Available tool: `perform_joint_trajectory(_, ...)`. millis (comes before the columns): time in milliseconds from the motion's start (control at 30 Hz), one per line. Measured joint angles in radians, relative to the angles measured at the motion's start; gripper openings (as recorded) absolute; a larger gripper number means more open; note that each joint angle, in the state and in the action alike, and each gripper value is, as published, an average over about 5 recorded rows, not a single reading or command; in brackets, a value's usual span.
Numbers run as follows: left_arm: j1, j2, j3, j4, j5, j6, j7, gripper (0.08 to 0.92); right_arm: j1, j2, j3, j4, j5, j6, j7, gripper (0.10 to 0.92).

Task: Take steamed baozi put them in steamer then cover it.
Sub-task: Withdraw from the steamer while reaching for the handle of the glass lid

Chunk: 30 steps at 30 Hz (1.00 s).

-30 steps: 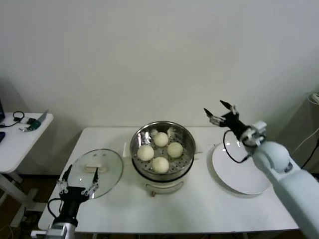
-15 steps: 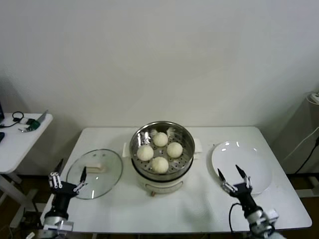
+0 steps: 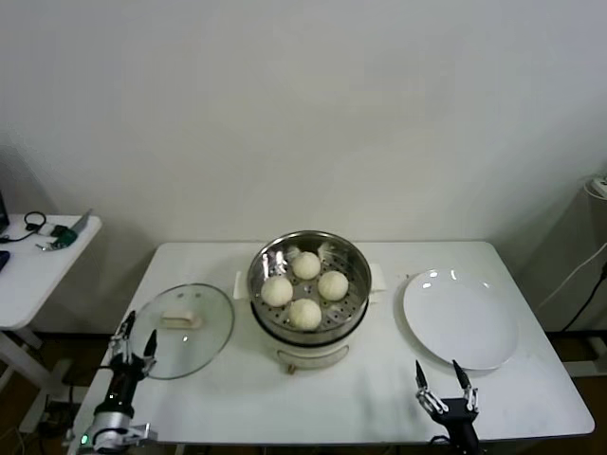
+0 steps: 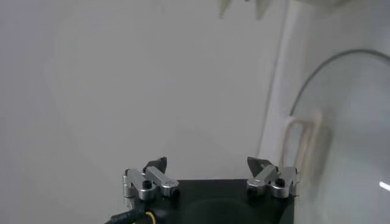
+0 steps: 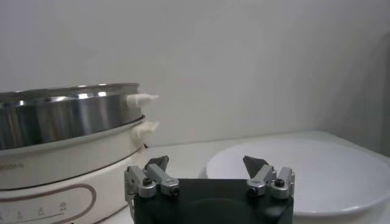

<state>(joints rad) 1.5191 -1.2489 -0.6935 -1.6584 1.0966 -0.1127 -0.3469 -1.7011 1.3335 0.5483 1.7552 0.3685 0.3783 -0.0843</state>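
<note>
All four steamed baozi (image 3: 305, 287) sit in the steamer (image 3: 309, 292); the cover (image 3: 181, 329) lies beside it on the table (image 3: 351, 393). Right gripper (image 3: 444, 387) has dropped lower at the front edge — fingers spread, empty. Left gripper (image 3: 134, 344), spread too, has sunk a little.

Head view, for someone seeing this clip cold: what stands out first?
The shiny steamer at the middle of the white table draws the eye, uncovered, with four steamed baozi on its perforated tray. The glass cover lies flat on the table to the steamer's left, and an empty white plate to its right. Both grippers sit low at the near edge, open and holding nothing: the left gripper by the cover, the right gripper below the plate.
</note>
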Motion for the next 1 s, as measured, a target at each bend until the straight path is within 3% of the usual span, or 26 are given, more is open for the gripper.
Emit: perform_joint_trajectory(1000, -0.246, -0.042, 0.070, 0.296, 0.199, 0.027, -0.027, 0.823, -0.045, 0.061, 0.021, -0.010, -0.026, 0.045, 0.019, 0.823)
